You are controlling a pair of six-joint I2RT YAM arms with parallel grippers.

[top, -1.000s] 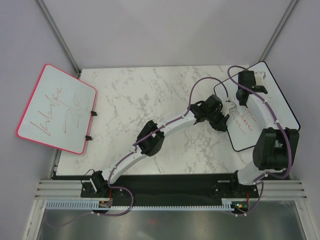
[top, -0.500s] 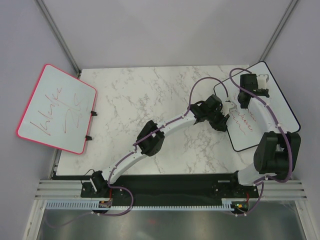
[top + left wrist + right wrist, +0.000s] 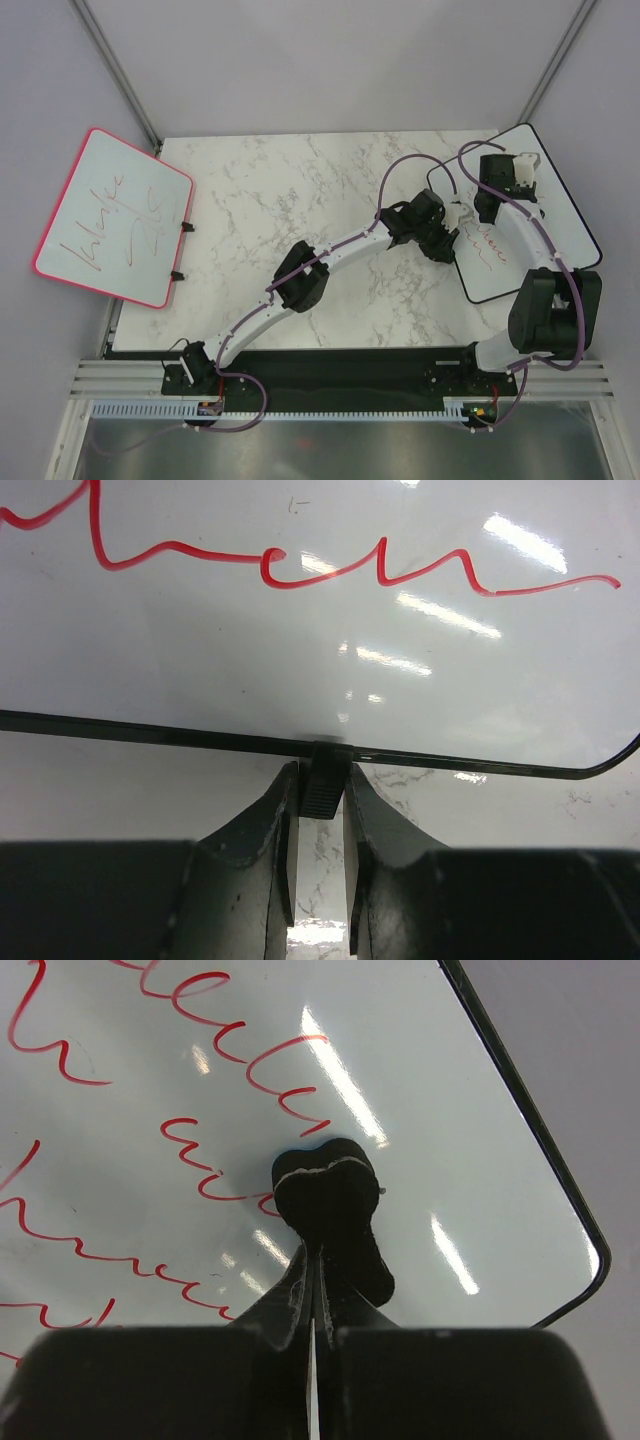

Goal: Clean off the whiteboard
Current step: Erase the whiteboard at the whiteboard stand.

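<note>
Whiteboard (image 3: 565, 212): L hand (image 3: 321, 792) clamps frame tab (image 3: 326, 758); R hand (image 3: 322, 1172) together, maybe touching it.

Red cursive handwriting (image 3: 380, 565) on whiteboard (image 3: 300, 670), not legible

whiteboard (image 3: 565, 195): partly hidden under right arm (image 3: 525, 225) | handwriting (image 3: 195, 1140): illegible, cut off at frame edges

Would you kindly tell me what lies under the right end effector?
The whiteboard lies under the right end effector, with red handwriting beside its shut tips. Any strokes directly beneath the fingers are covered.
</note>
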